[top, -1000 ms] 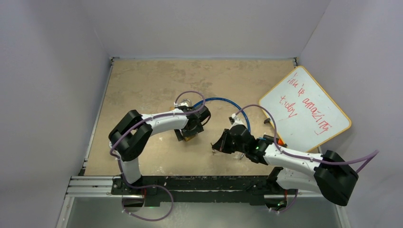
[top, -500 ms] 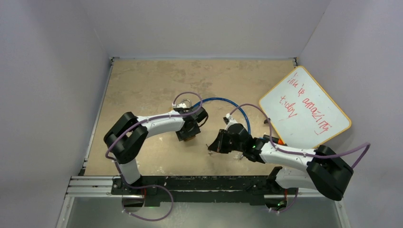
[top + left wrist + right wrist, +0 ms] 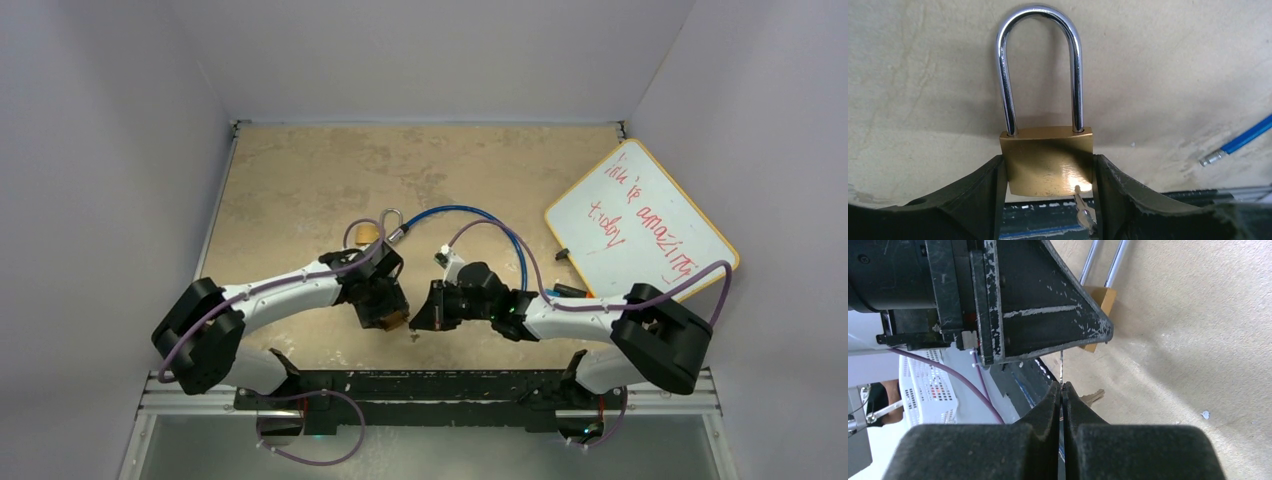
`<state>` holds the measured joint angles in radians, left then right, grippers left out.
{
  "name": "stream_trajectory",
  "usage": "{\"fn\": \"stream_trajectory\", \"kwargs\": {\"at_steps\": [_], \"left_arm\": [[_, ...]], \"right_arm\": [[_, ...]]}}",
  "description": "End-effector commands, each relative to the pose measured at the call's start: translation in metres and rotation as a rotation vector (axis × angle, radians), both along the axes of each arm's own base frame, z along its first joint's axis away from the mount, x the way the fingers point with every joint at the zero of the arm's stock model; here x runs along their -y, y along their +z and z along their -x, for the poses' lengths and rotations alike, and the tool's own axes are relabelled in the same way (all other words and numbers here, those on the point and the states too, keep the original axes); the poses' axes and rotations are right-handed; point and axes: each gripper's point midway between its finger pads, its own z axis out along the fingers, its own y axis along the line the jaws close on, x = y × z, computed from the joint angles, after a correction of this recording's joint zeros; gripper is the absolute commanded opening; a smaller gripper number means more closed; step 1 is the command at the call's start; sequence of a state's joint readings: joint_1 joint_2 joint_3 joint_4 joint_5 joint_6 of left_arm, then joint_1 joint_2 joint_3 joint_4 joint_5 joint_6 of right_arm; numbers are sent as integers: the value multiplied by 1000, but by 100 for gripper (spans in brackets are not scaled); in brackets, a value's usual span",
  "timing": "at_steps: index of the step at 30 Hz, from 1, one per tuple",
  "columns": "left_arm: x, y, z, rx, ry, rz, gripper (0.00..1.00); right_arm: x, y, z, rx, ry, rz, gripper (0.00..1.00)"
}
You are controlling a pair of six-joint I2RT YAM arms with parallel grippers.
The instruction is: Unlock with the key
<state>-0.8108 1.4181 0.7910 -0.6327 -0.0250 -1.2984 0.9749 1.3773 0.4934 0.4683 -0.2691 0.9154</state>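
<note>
At padlock base, wrist-view only: key.

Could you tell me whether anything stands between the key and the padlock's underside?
Nothing visible does: the key, pinched in the right gripper, has its tip at the lower edge of the padlock held by the left gripper.

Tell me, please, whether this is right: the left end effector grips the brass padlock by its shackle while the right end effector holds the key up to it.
Not quite. The left wrist view shows the left end effector gripping the brass padlock by its body, not its shackle, which stands free. The right end effector does hold the key up to it.
</note>
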Motion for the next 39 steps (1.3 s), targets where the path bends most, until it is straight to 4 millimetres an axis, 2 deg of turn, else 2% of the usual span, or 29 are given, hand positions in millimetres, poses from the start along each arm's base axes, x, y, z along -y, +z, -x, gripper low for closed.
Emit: {"fn": "stream_trajectory", "kwargs": {"at_steps": [1, 12, 26, 35, 39], "left_arm": [[28, 23, -1, -1, 7, 198, 21], [26, 33, -8, 10, 53, 239, 19], [24, 40, -7, 14, 58, 265, 18], [26, 41, -3, 9, 54, 293, 18], [27, 43, -3, 14, 53, 301, 18]], "right_arm": [[-18, 26, -1, 51, 39, -89, 0], [-15, 20, 4, 50, 42, -64, 0], [-11, 9, -2, 16, -10, -6, 0], [-23, 27, 4, 20, 45, -94, 0], [-22, 23, 3, -7, 25, -82, 0]]}}
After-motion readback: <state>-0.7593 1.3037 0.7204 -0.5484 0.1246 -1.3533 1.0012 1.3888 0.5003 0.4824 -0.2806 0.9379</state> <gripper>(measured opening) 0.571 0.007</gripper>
